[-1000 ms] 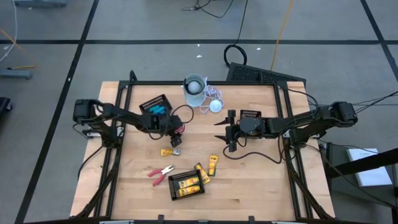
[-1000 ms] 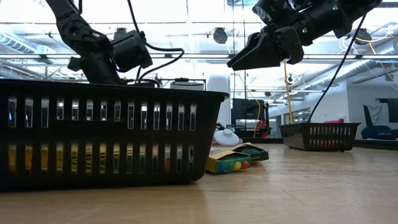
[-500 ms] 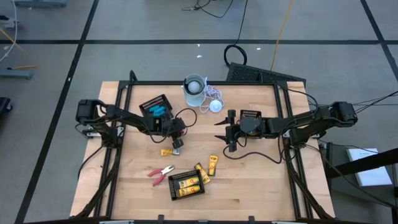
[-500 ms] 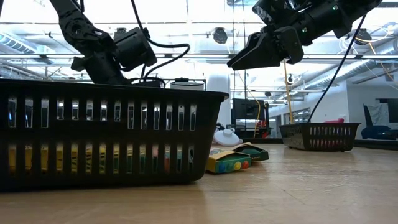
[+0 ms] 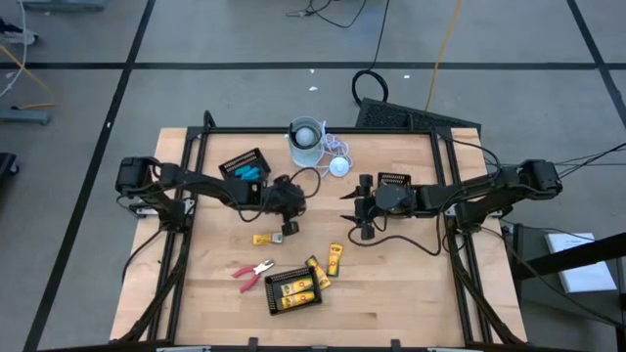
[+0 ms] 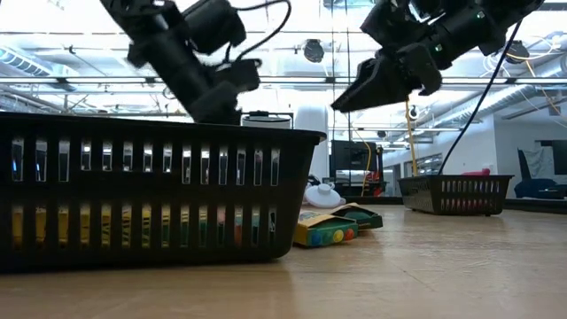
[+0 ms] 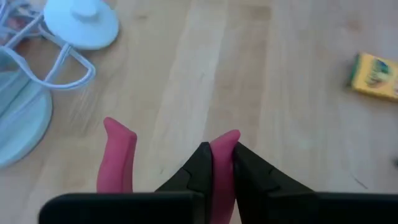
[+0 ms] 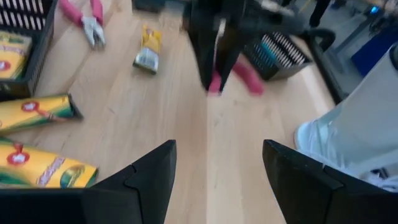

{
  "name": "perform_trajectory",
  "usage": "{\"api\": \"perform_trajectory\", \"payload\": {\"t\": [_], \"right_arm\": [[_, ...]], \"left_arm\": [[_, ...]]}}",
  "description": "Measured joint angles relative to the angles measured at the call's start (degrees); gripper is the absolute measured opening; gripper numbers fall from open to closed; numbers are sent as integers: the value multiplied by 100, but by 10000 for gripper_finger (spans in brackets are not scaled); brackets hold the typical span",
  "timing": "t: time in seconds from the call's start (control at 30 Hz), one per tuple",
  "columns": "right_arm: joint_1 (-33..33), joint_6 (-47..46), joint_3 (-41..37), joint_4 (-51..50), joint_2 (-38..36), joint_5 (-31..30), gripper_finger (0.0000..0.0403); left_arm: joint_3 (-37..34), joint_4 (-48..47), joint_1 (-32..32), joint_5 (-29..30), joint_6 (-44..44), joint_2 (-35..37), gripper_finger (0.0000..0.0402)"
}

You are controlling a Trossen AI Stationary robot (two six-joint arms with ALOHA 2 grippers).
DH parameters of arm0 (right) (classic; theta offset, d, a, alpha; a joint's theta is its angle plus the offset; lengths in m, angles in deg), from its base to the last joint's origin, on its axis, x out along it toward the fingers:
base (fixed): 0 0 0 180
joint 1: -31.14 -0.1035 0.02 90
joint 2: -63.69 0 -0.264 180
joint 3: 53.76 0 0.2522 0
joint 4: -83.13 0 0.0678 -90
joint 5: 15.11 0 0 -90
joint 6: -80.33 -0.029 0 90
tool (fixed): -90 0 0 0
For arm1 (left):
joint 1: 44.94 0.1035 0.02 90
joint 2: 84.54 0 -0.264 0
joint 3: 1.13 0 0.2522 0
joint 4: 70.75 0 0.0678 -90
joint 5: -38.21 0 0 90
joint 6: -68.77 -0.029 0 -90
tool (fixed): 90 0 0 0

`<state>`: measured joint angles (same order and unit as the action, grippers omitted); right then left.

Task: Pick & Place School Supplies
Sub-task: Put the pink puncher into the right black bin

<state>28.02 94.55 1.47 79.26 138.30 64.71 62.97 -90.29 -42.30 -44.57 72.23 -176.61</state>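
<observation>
The pale wood-plank table point(image 5: 391, 284) carried a black slotted mesh tray point(image 5: 293, 290) filled with yellow crayon boxes point(image 5: 298, 286). Above the table's middle, the left gripper point(image 7: 219, 163) pinched one smooth handle of red-handled pliers point(image 7: 118, 158). The right gripper point(image 8: 214, 165) was spread.

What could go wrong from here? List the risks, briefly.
1. The left gripper pinches only one handle of the red-handled pliers; the other handle splays free, so the tool may pivot or slip out.
2. The right gripper hovers open beside the left one over the table's middle; a move toward it could make them collide.
3. The white corded disc and its cable lie ahead of the left gripper; the free handle could snag there.
</observation>
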Motion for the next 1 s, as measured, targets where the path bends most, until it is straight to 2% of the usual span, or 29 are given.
{"api": "perform_trajectory", "payload": {"t": [0.2, 0.33, 0.57, 0.77, 1.0], "right_arm": [[0, 0, 0, -126, 0, 1, 233], [55, 127, 0, -69, 0, 26, 233], [421, 37, -2, 195, 68, 619, 233], [622, 82, 0, 603, 202, 1045, 233], [643, 89, -6, 798, 465, 1050, 233]], "left_arm": [[357, -11, -155, -416, -610, 21, 38], [475, 298, -315, -633, -755, -31, 38], [673, 702, -401, -845, -941, -56, 38], [1020, 858, -379, -1068, -1051, -618, 38], [1730, 445, -379, -1056, -1330, -1148, 38]]}}
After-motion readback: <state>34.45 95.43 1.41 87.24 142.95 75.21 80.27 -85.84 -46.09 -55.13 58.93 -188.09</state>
